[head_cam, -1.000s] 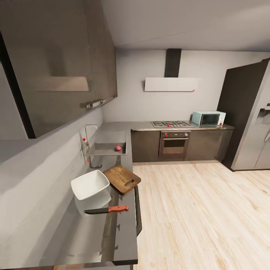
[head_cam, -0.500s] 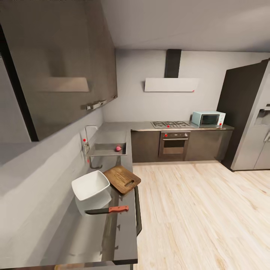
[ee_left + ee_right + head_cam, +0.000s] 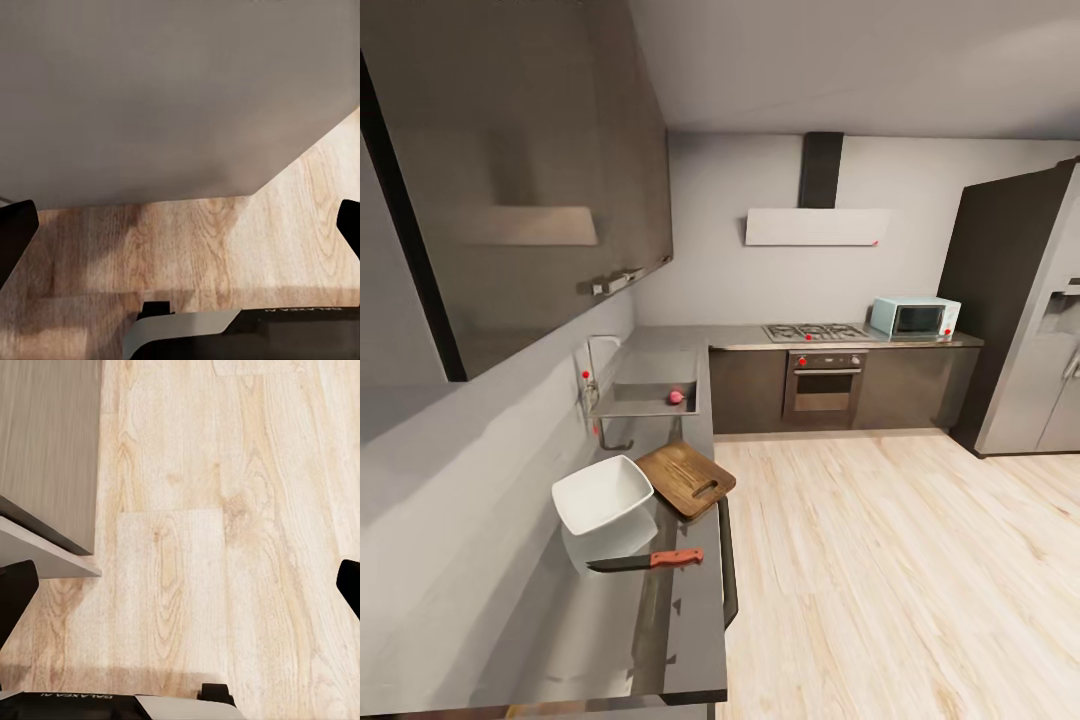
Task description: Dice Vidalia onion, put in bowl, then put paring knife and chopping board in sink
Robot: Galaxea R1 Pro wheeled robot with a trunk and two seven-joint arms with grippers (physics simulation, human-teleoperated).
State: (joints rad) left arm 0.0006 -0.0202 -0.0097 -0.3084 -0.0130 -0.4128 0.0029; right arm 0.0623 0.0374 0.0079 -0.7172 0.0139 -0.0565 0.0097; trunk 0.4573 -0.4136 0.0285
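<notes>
Along the grey bench [image 3: 690,640] at your left, everything waited untouched: the Vidalia onion [image 3: 675,396] sat in the sink [image 3: 650,405] at the far end, the chopping board [image 3: 685,478] lay nearer with the bowl [image 3: 603,493] just beside it, and the paring knife [image 3: 645,561] rested nearest you. Both wrist cameras looked down at the wooden floor [image 3: 225,547]; the left gripper [image 3: 180,225] and right gripper [image 3: 180,585] each had fingertips spread to the frame edges, wide open and empty. I judged you were standing still. You would have done well to roll forward alongside the bench, stop squarely facing the sink, then reach down for the onion.
</notes>
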